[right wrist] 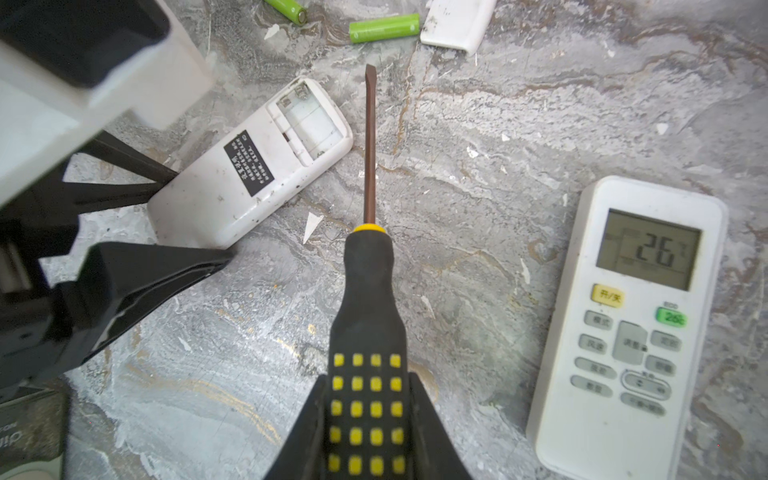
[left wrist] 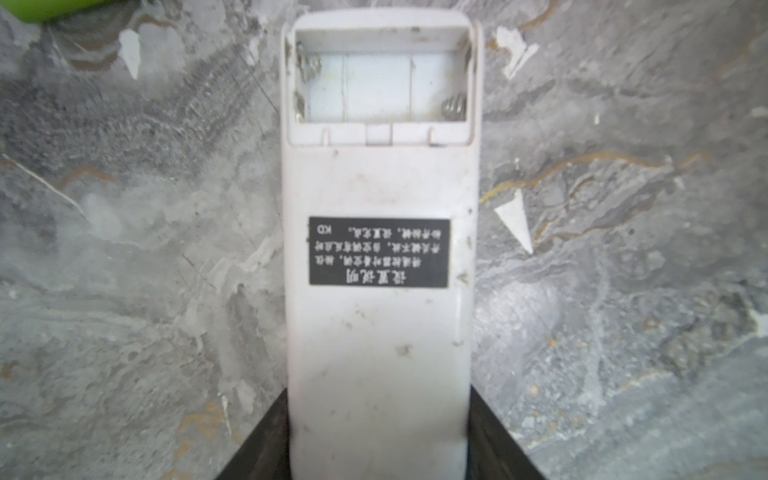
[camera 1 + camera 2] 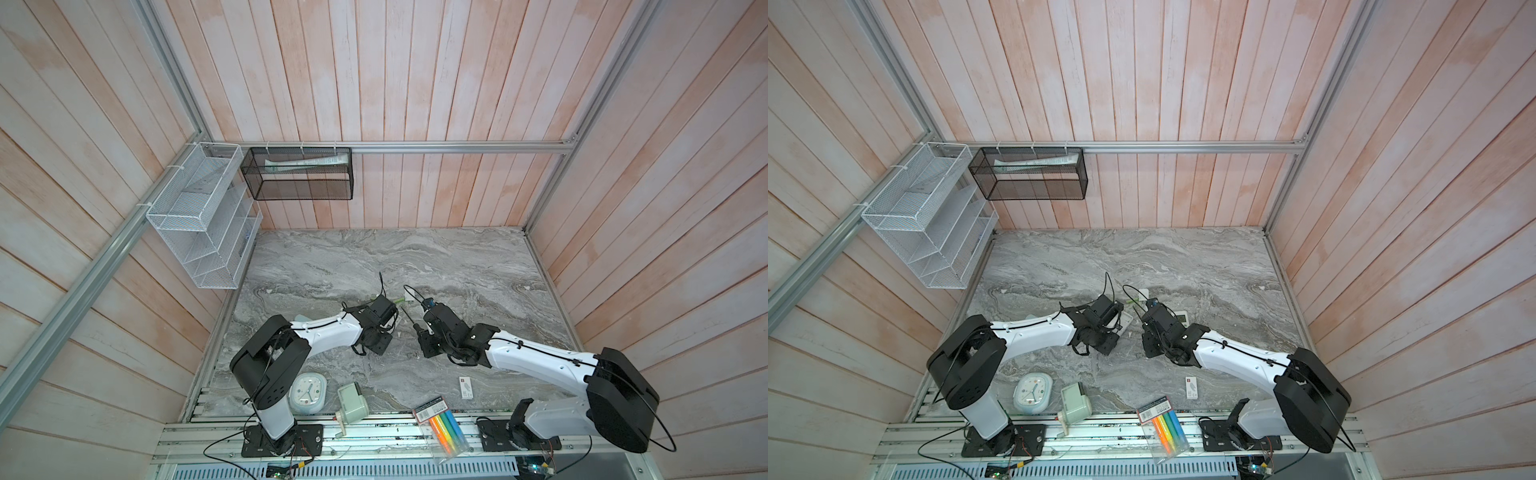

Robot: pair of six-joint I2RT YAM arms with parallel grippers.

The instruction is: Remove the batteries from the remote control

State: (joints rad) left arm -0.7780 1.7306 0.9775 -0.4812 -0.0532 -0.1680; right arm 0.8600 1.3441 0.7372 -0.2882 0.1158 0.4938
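left fingers point(image 2: 257, 449) grasp remote point(image 2: 378, 257) | right fingers point(image 1: 432, 432) grasp screwdriver point(image 1: 368, 332) | batteries point(image 1: 384, 28) loose, beyond both

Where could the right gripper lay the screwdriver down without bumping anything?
Bare: the far half of the table, from the batteries to the back wall, and the strip beyond the display remote toward the right wall. Crowded: mid-table around the open remote; the near edge by the clock and pen packet.

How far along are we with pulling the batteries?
Done: the face-down remote has an empty bay, its cover off; two green batteries lie on the table. In hand: left gripper clamps that remote, right gripper holds the screwdriver. Left: the face-up remote, display active, likely still loaded.
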